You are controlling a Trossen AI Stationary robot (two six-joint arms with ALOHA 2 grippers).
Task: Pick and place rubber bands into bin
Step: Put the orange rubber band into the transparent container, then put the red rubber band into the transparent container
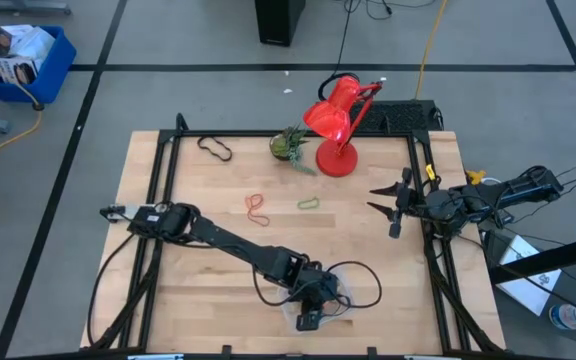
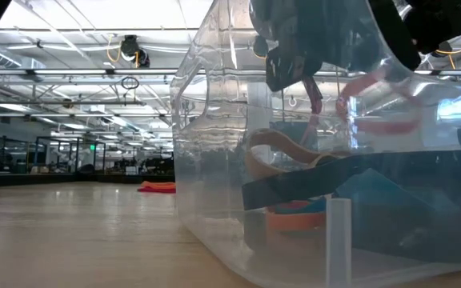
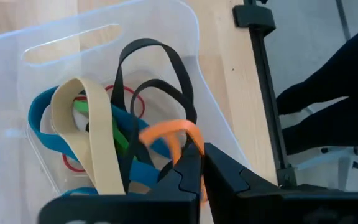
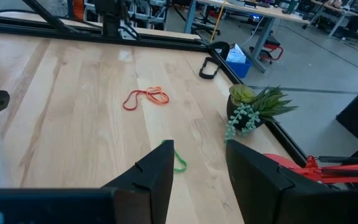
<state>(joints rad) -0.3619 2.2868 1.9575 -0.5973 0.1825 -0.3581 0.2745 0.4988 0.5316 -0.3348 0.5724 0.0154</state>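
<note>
The clear bin (image 1: 346, 290) stands at the table's near edge; it also shows in the left wrist view (image 3: 166, 25) and fills the low view (image 2: 214, 160). Inside lie tan (image 3: 98, 143), blue (image 3: 42, 124), green, red and black (image 3: 160, 56) rubber bands. My left gripper (image 3: 199, 171) (image 1: 317, 298) reaches down into the bin, shut on an orange band (image 3: 169, 132). My right gripper (image 1: 388, 205) (image 4: 197, 168) hovers open and empty at the table's right. A green band (image 1: 308, 203) (image 4: 179, 163), a red and orange pair (image 1: 256, 206) (image 4: 145, 96) and a black band (image 1: 215, 148) lie flat on the table. My left gripper pinches the orange band between its two fingertips at one end of its loop (image 3: 193, 144). The fingers come from above, pointing down into the bin. The rest of the loop hangs in the air above the bands in the bin.
A red desk lamp (image 1: 336, 125) and a small potted plant (image 1: 290, 145) (image 4: 250, 106) stand at the table's far side. A black frame (image 1: 163, 180) runs along the table's left, far and right sides. A black cable (image 1: 363, 285) loops beside the bin.
</note>
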